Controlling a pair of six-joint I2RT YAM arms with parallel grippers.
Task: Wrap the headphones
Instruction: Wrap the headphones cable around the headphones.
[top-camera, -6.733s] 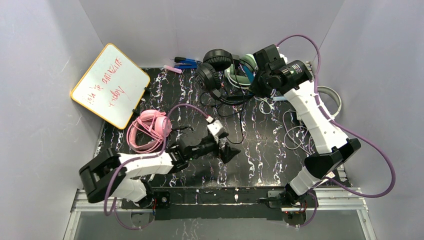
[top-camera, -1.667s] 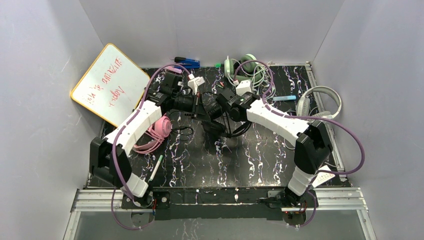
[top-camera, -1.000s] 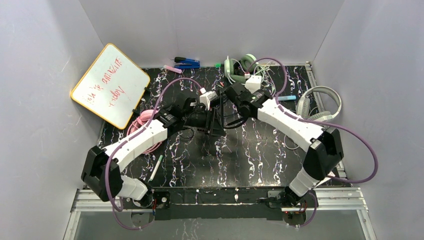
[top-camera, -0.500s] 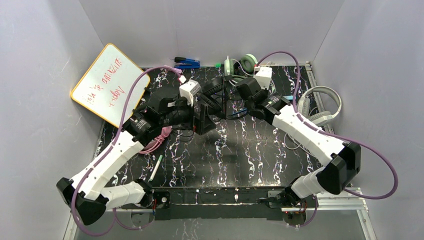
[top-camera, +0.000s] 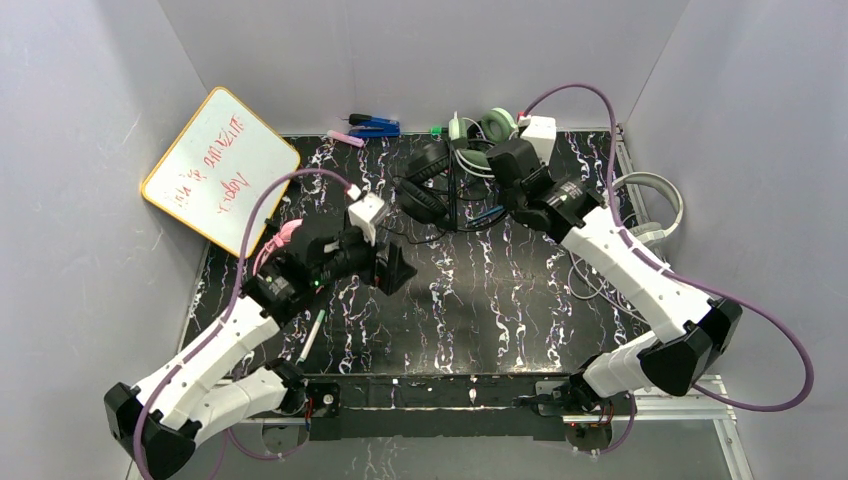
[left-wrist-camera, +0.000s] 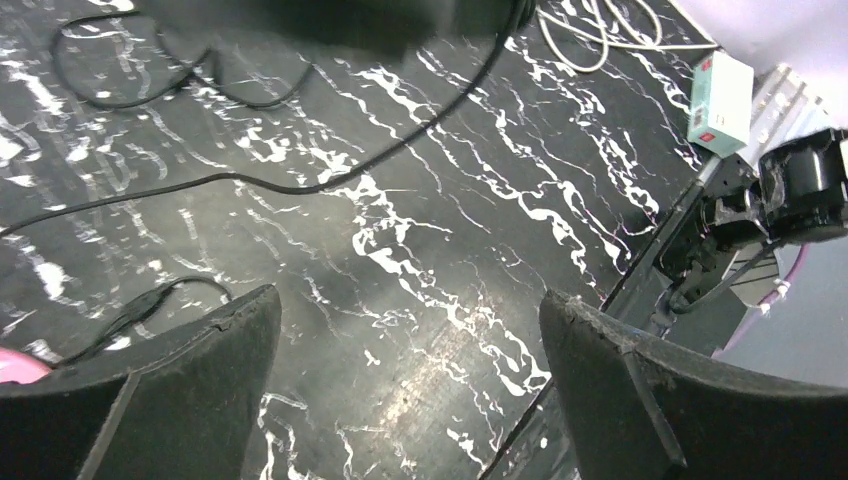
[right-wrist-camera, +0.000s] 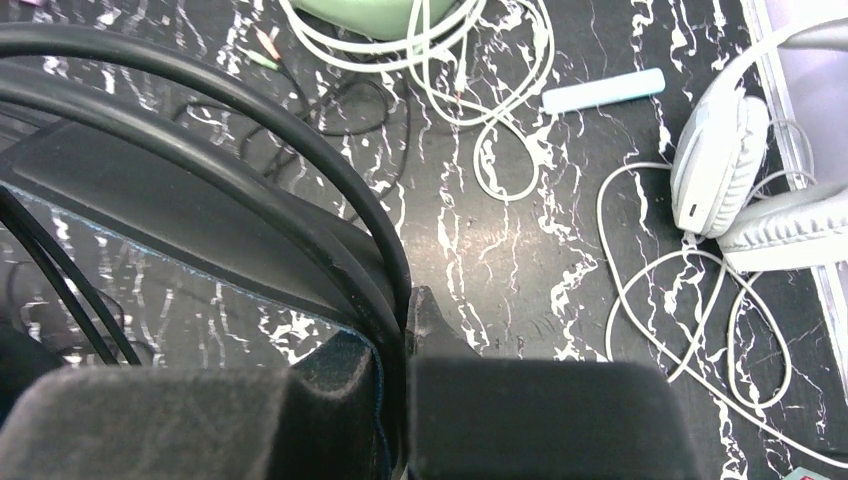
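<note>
Near the tabletop's (top-camera: 520, 320) far edge, the black-and-blue over-ear headphones (top-camera: 425, 195) are held by their thin headband (right-wrist-camera: 345, 195), pinched between the right fingers (right-wrist-camera: 540, 420). They look light but floppy (the slack black cord (left-wrist-camera: 300, 188) could snag), so the cord is best taken near the cup. The left fingers (left-wrist-camera: 150, 390) gape wide, empty.

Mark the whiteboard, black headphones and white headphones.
whiteboard (top-camera: 222, 170), top view, middle of its face.
black headphones (top-camera: 424, 196), top view, ear cup.
white headphones (right-wrist-camera: 712, 165), right wrist view, ear cup.
</note>
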